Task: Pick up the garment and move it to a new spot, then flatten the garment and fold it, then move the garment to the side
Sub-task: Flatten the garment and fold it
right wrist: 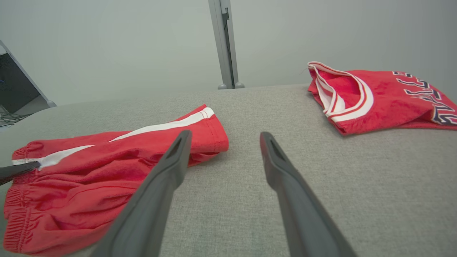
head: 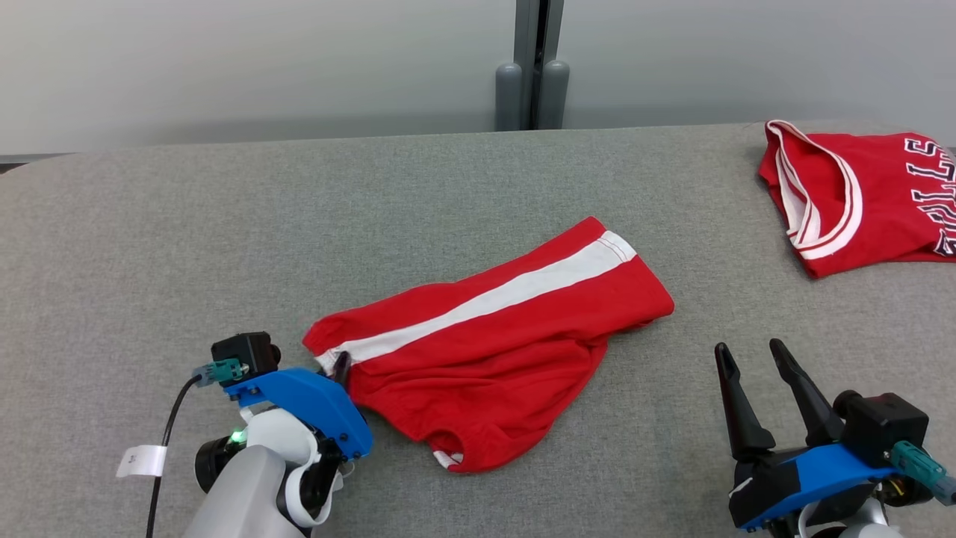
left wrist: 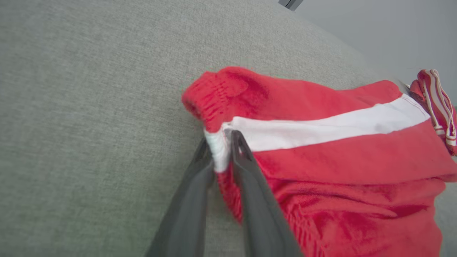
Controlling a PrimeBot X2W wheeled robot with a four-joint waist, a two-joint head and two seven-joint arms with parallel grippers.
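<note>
1. A pair of red fabric shorts with a white side stripe (head: 493, 351) (left wrist: 339, 160) (right wrist: 107, 167) lies near the middle of the grey cloth-covered worktop (head: 187, 224) (left wrist: 89, 107) (right wrist: 357, 178). It is rumpled, not spread flat, and its stripe runs diagonally from the near left toward the far right.
2. The left gripper (head: 342, 368) (left wrist: 219, 142) sits at the shorts' left end. Its two dark fingers are closed together on the elastic waistband, pinching the edge right where the white stripe ends. One finger lies on top of the cloth and the other beneath the hem.
3. The right gripper (head: 748, 351) (right wrist: 225, 135) is at the lower right of the head view, well apart from the shorts. Its fingers are spread wide with nothing between them, and bare worktop shows in the gap.
4. A second garment, a red jersey with white trim and dark lettering (head: 859, 194) (right wrist: 378, 96), rests on the far right part of the worktop, clear of the shorts.
5. A grey upright post (head: 532, 67) (right wrist: 223, 43) stands behind the worktop's far edge against a pale wall.
</note>
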